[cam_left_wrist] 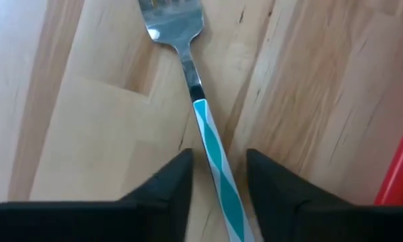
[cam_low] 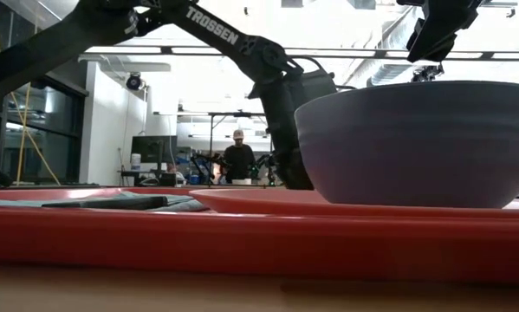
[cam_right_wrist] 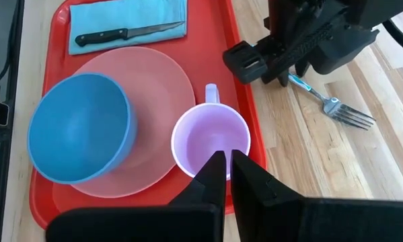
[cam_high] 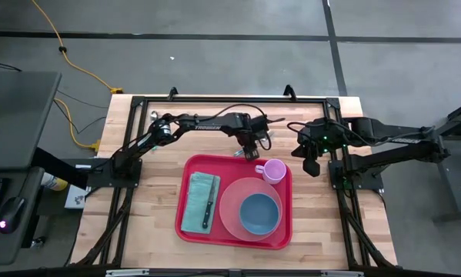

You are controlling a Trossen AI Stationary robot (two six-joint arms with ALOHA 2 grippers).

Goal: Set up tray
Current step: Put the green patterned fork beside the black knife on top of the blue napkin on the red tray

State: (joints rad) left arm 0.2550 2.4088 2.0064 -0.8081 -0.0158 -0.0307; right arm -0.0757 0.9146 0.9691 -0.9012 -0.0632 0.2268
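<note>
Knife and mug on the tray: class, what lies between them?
In the right wrist view, the pink plate carrying the blue bowl lies between the knife and the mug.

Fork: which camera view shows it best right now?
Left wrist view: the fork lies on the wood with its striped handle between the left gripper fingers. Right wrist view shows its tines beyond that gripper. High view barely shows it beside the tray; low view, not at all.
</note>
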